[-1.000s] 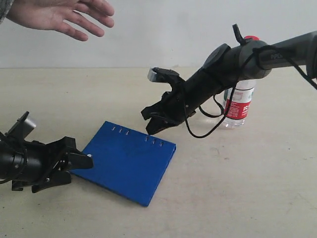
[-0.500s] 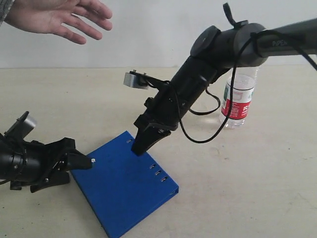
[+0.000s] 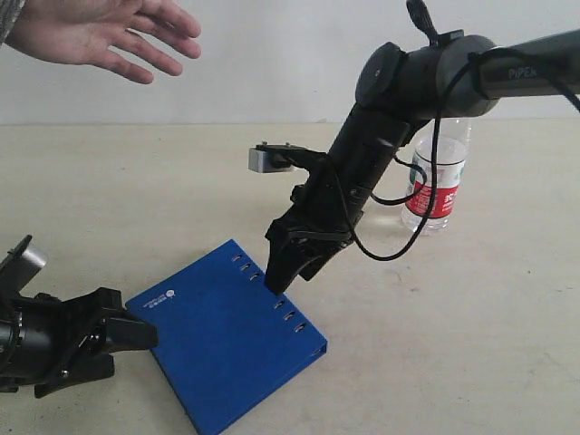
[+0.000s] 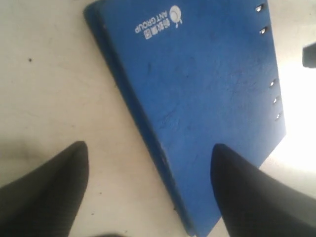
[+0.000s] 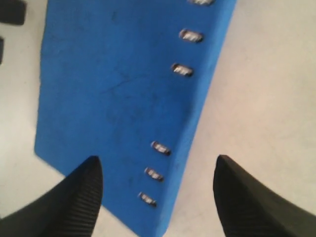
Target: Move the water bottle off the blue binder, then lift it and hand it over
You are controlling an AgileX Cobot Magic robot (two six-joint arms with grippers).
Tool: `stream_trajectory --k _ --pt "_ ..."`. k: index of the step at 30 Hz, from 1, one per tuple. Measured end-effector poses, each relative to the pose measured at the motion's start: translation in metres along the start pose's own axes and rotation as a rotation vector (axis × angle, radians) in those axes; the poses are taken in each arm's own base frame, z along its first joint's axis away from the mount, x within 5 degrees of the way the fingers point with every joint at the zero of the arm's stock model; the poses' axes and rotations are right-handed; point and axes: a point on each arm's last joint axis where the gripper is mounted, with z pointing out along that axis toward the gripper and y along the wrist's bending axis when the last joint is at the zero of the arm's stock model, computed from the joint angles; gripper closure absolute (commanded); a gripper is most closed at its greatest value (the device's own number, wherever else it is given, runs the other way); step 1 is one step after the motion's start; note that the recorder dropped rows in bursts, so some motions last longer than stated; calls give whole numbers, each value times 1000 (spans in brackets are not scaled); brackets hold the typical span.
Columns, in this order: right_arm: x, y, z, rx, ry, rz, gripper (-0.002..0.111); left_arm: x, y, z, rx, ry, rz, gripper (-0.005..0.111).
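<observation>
Beige tabletop [image 3: 471, 344] bears the water bottle [image 3: 433, 186] upright, apart from the blue binder [image 3: 217, 349], so lift and handover seemingly remain; right gripper [image 3: 283, 272] above the slotted edge and left gripper [image 3: 129, 350] beside it both gape empty.

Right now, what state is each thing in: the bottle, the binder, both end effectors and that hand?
Water bottle: upright on the table, off the binder, not held.
Blue binder: closed, lying flat on the table.
Left end effector: open, empty, by the binder's logo corner.
Right end effector: open, empty, over the binder's slotted edge.
Person's hand: open, empty, held up above the table.
</observation>
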Motion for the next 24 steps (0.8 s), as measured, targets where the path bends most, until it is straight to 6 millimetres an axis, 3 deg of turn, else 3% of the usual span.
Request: stream_trajectory --k 3,9,14,18,24 --pt "-4 -6 3 36 -38 21 50 0 0 0 1 -2 -5 41" --pt "-1 -25 29 41 -29 103 50 0 0 0 1 -2 -5 41" --pt "-2 -22 34 -33 -33 138 50 0 0 0 1 -2 -5 41" --pt "-2 -14 42 -202 -38 118 50 -4 -2 0 6 -13 3 41" --pt "-14 0 36 -339 -164 142 52 -10 -5 0 12 -26 18 41"
